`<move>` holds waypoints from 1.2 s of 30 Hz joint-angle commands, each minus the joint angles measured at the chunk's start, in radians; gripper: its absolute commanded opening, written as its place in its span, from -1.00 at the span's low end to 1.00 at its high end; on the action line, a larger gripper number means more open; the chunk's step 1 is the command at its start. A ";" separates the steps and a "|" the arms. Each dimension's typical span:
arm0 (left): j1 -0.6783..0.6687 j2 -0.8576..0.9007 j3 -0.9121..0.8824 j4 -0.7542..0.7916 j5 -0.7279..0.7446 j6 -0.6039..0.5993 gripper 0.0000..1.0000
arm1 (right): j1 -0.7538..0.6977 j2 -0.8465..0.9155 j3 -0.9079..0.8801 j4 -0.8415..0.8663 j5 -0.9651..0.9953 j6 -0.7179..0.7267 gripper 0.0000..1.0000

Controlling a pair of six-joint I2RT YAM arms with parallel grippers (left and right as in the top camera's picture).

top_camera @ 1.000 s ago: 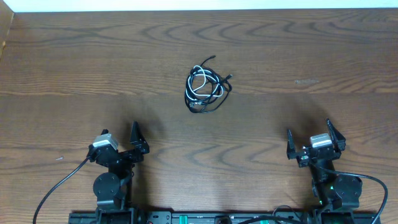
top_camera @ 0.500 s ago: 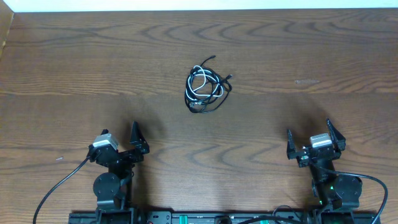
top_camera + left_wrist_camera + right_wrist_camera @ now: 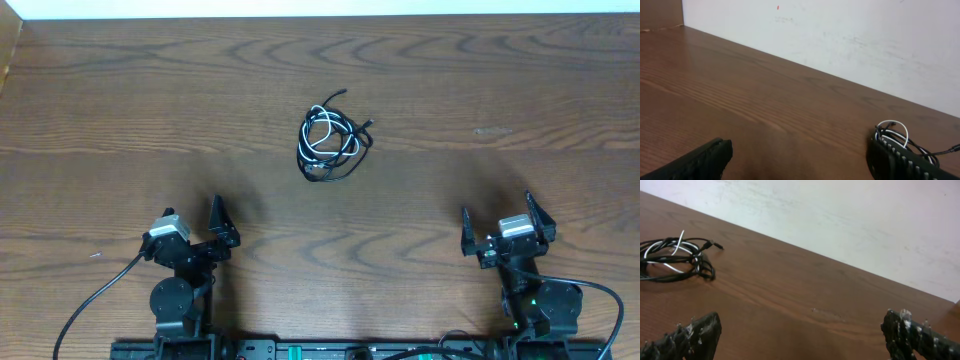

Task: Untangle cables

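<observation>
A dark brown wood-grain table point(image 3: 120, 110) fills the overhead view, with a pale strip of wall along its far edge; in both wrist views a scuffed white wall point(image 3: 840, 35) rises straight behind the tabletop. The cables point(image 3: 331, 144) lie on the far half of the table, roughly centred between the two arms and well apart from both. They form one small loose coil: the white cable point(image 3: 316, 132) loops inside and over the black cable point(image 3: 346, 163), the two wound through each other, and short ends with small plugs stick out at the top and the upper right of the bundle. From the right wrist the coil point(image 3: 675, 257) sits at the far left with one plug tip point(image 3: 716, 244) pointing right; from the left wrist only part of it point(image 3: 896, 131) shows above the right finger. The left gripper point(image 3: 192, 226) rests near the front edge on the left, its jaws spread wide and holding nothing, bare wood showing between its fingers point(image 3: 700, 161). The right gripper point(image 3: 498, 220) sits near the front edge on the right, likewise released and empty, its fingers point(image 3: 916, 336) far apart over bare table. A thick black lead point(image 3: 88, 300) trails from the left gripper's wrist
</observation>
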 commanded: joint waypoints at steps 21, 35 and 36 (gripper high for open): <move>0.005 0.065 0.118 -0.041 -0.013 0.047 0.86 | -0.004 0.003 0.058 0.111 -0.082 0.037 0.98; 0.004 0.493 0.554 -0.339 0.025 0.047 0.86 | -0.004 0.386 0.329 0.071 -0.259 0.089 0.98; 0.004 0.519 0.584 -0.360 0.025 0.047 0.86 | -0.004 0.423 0.358 0.058 -0.269 0.089 0.99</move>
